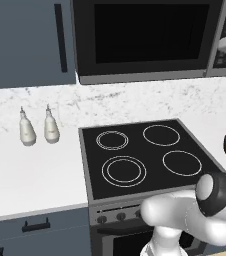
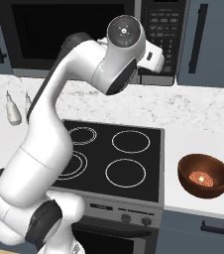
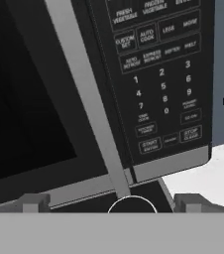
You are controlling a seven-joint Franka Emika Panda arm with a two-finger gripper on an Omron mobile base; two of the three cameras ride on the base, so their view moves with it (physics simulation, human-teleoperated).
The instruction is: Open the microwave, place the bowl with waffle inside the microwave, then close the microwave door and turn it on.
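Looking first at the jaws, we see in the hand view two grey finger tips [image 3: 32, 202] rising wide apart at the bottom edge, with nothing between them; the gripper [image 3: 112, 203] is spread open and holds nothing. It sits close in front of the microwave [image 2: 84, 34], aimed at the lower right corner of the microwave door [image 3: 29, 99], where the grey frame edge of the door meets the keypad strip [image 3: 161, 79]. We cannot tell whether either tip touches the appliance. The door lies flush with the front, shut.

In the right base view we see the hand [image 2: 153, 57] raised in front of the microwave, just left of the keypad, the white arm [image 2: 59, 124] arching up from the near left.

Below the microwave lies the black stovetop [image 2: 114, 154] with four rings, set in the white counter [image 2: 203, 134]. On the counter to the right of the stovetop, near the front edge, stands the bowl with waffle [image 2: 204, 175], upright and well apart from the gripper; the waffle [image 2: 201, 177] shows as a pale patch at its bottom.

On the counter to the left of the stovetop, near the marbled back wall, stand two small white bottles [image 1: 37, 127] side by side. A blue-grey cabinet door [image 2: 208, 39] with a black handle hangs to the right of the microwave.
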